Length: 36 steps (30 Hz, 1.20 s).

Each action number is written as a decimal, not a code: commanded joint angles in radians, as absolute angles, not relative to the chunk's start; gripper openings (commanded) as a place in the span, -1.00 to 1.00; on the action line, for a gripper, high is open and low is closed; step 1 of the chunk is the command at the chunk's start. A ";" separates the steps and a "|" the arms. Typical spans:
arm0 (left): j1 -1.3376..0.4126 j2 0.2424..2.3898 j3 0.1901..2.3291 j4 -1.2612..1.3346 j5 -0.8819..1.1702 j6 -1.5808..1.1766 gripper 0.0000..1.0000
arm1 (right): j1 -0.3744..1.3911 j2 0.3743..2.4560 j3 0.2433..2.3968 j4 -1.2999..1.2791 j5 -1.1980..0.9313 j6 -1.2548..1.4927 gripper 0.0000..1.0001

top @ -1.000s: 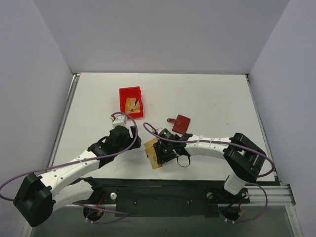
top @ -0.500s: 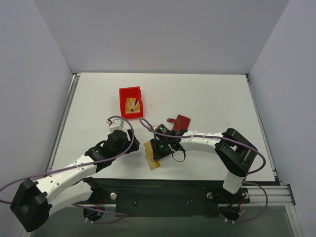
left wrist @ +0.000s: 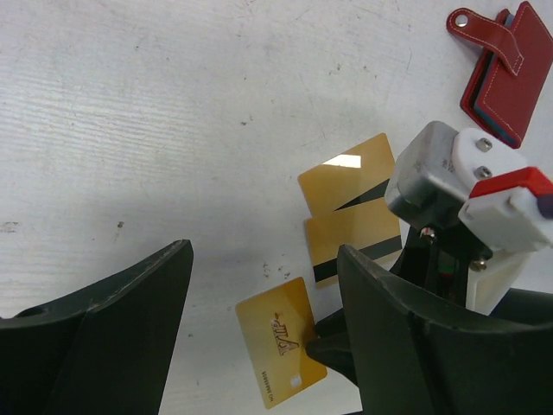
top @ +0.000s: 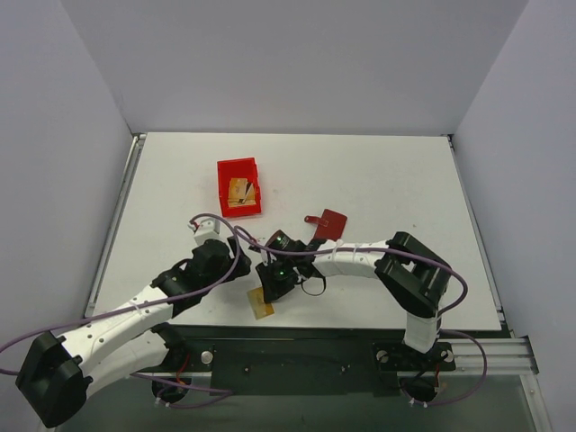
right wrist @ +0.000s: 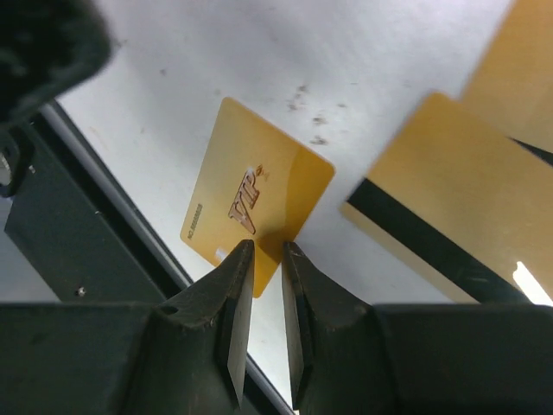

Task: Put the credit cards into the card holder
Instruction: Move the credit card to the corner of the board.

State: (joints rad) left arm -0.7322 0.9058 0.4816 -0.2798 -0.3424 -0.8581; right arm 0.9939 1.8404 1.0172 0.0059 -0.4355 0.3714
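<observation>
Jaws of the right gripper (right wrist: 268, 249) press on the gold card (right wrist: 251, 203) and slide it along near the front of the table (top: 405, 180), the left gripper (left wrist: 263, 259) gapes empty; I want a slow, level slide on to the table's front edge.

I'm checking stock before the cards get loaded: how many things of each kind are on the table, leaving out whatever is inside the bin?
Gold cards: 3 (VIP-printed card, striped card, plain card)
Card holder: 1
Red bin: 1
Total: 5
</observation>
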 commanded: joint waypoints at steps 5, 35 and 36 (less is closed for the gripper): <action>-0.729 0.873 0.463 -0.336 -0.397 -0.930 0.57 | 1.035 1.942 0.971 -0.071 -0.512 0.321 -0.66; -0.715 0.683 0.449 -0.529 -0.523 -1.071 0.51 | 0.930 1.959 1.025 0.031 -0.474 0.477 -0.71; -0.715 0.678 0.451 -0.541 -0.526 -1.078 0.51 | 0.930 1.963 1.029 0.029 -0.476 0.476 -0.71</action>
